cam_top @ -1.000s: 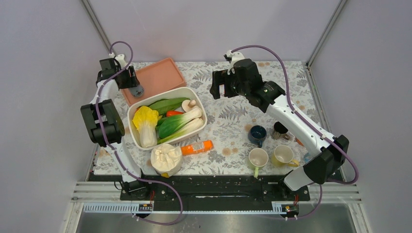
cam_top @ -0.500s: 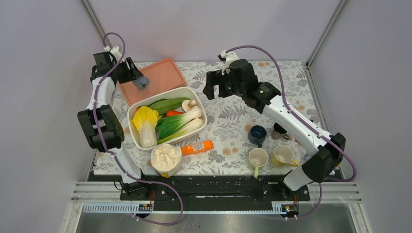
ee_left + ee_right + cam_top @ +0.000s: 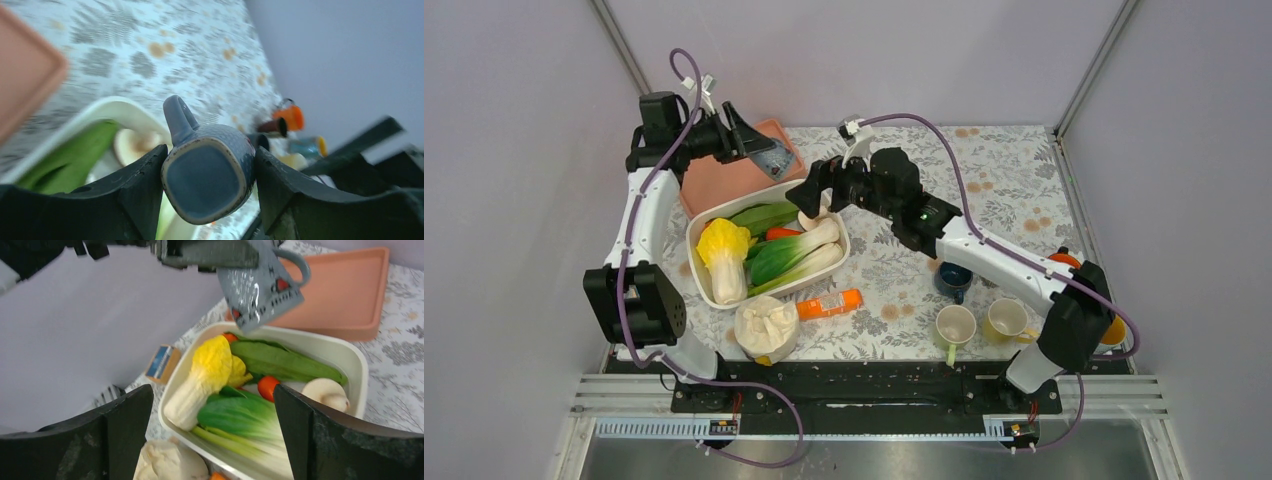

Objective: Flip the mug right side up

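The grey mug (image 3: pixel 776 162) is off the desk (image 3: pixel 1009 170), hanging in the air high above the far edge of the white tub (image 3: pixel 360 371) of vegetables. It is over the edge of the pink tray (image 3: pixel 724 178) that lies behind the tub. The left gripper (image 3: pixel 759 148) has it, the jaws at a middling width pinching two opposite sides of the body close to the base.

From the left wrist view the flat, squarish base faces back at the camera, so the mouth points away from the gripper. From the right wrist view the mug slants, mouth down and outward toward the tub, so it is not yet right side up. Its long axis, base to mouth, runs roughly in line with the left jaws, tilted downward. The handle sticks out on the upper side, clear of both jaws.

The right gripper (image 3: pixel 812 188) hovers over the far right corner of the tub, its jaws spread wide with nothing in them, facing the mug.

It looks like glazed pottery: stiff, fairly light, smooth enough to slip, and likely to chip if dropped. The firmest hold is probably across the flat side walls, as now. A second hold would best go across the body near the mouth, leaving the handle free.
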Motion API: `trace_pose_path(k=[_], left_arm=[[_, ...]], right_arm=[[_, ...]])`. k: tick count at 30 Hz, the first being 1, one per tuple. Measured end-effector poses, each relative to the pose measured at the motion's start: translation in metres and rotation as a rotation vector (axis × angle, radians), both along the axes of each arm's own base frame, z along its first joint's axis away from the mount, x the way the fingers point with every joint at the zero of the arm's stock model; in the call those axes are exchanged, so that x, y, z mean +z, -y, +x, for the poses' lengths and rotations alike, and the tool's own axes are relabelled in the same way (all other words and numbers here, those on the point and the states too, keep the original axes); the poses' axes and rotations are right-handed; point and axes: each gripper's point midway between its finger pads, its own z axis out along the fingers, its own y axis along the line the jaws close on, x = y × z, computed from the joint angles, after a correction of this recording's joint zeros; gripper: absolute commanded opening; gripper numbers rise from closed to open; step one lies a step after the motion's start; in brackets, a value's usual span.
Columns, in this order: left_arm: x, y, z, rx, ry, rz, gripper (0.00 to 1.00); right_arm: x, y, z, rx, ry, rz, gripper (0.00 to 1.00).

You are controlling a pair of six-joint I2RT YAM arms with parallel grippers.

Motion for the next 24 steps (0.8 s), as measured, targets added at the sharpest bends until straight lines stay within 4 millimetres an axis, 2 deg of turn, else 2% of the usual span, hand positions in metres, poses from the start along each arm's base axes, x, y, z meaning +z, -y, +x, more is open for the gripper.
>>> trace_pose_path(k=[1, 4, 12, 16, 18, 21, 24], left_arm=[[0.006, 0.014, -0.01, -0.042, -0.01, -0.032, 0.0], [0.017, 0.035, -0.027, -0.11, -0.036, -0.095, 0.0], [0.029, 0.057, -0.045, -0.194, -0.079, -0.183, 0.0], [0.026, 0.07, -0.054, -0.229, -0.124, -0.226, 0.0], [0.025, 0.077, -0.059, -0.251, -0.145, -0.242, 0.0], [0.028, 0.09, -0.068, -0.291, -0.16, -0.258, 0.0], [0.033, 0.091, -0.068, -0.288, -0.164, -0.28, 0.0]], right_arm=[[0.002, -0.003, 0.002, -0.001, 0.001, 0.03, 0.96], [0.008, -0.012, 0.007, -0.006, -0.005, 0.117, 0.88], [0.019, -0.022, 0.011, -0.005, -0.041, 0.235, 0.79], [0.01, -0.026, 0.014, -0.01, -0.07, 0.237, 0.69], [0.003, -0.028, 0.018, -0.023, -0.086, 0.231, 0.58], [-0.002, -0.025, 0.028, -0.076, -0.086, 0.227, 0.28], [0.008, -0.025, 0.029, -0.085, -0.075, 0.262, 0.0]])
